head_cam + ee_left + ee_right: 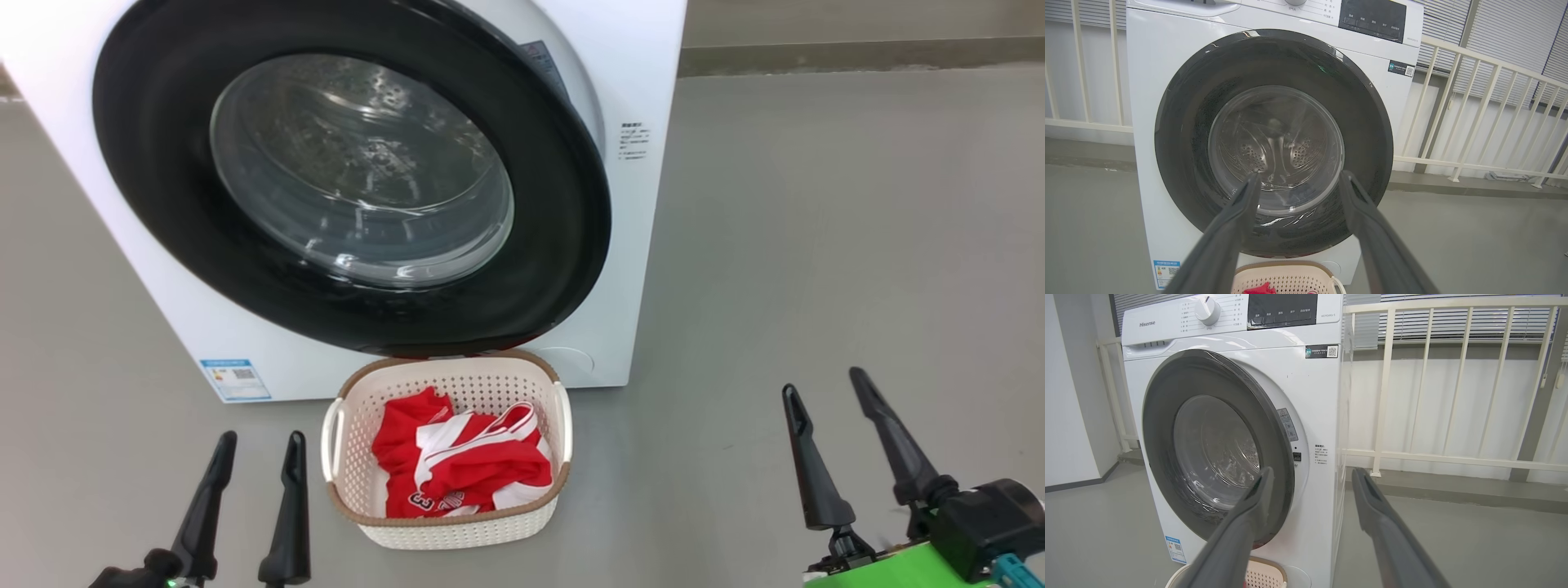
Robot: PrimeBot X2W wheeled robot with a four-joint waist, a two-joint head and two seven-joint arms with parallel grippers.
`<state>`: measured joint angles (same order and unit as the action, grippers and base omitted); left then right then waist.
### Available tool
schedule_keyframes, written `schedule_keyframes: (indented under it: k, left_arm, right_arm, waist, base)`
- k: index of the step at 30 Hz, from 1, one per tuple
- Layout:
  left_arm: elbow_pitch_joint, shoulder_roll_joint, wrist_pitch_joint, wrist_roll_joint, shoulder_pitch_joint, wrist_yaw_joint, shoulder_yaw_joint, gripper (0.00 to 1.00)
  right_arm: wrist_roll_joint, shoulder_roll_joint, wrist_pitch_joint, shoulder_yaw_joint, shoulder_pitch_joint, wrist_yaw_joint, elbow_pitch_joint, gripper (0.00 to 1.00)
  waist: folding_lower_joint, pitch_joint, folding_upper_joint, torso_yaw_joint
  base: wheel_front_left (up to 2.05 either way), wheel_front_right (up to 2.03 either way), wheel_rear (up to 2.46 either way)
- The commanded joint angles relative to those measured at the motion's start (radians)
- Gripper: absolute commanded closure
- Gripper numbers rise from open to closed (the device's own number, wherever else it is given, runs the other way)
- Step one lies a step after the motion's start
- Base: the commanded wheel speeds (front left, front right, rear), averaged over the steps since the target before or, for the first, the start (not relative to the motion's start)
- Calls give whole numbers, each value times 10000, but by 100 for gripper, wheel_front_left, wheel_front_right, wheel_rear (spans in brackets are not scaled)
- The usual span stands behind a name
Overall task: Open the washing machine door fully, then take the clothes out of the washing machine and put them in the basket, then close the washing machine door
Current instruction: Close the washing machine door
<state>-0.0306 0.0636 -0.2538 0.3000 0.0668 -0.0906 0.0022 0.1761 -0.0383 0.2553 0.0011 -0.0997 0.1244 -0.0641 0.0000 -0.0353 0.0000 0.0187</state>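
Clothes, red with white trim, lay heaped in the basket, which stood on the grey floor just in front of the washing machine, under the lower edge of its door. That round black door was swung nearly to, its right edge standing a little off the white front. The left claw hung empty near the basket's left side, fingers parted. The right claw, well apart to the right, was spread about as wide and held nothing.
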Motion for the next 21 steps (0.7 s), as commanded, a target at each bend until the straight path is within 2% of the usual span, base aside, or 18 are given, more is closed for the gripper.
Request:
schedule_keyframes:
  k: [1, 4, 5, 11, 21]
  left_arm:
    - [-310, 13, -80, -63, -271, -91, 323, 0]
    - [-426, -17, -80, -4, -302, -128, 311, 0]
    - [-485, -25, -80, 12, -314, -139, 302, 0]
    - [-786, -53, -80, 91, -417, -168, 326, 0]
    - [-917, -89, -80, 129, -889, -230, -25, 0]
  right_arm:
    - [11, -119, 65, 299, 357, 63, -192, 47]
    - [8, -119, 65, 433, 529, 63, -31, 92]
    - [12, -119, 65, 491, 590, 63, 26, 100]
    - [140, -119, 65, 1034, 1209, 63, 488, 100]
    - [129, -119, 65, 1868, 3165, 63, 1505, 100]
  waist:
    - [0, 52, 0, 120]
    - [0, 104, 0, 289]
    - [0, 125, 0, 353]
    - [0, 421, 0, 646]
    - [0, 1307, 0, 941]
  base:
    - [0, 0, 0]
    - [0, 0, 0]
    - [0, 0, 0]
    - [0, 0, 0]
    - [0, 0, 0]
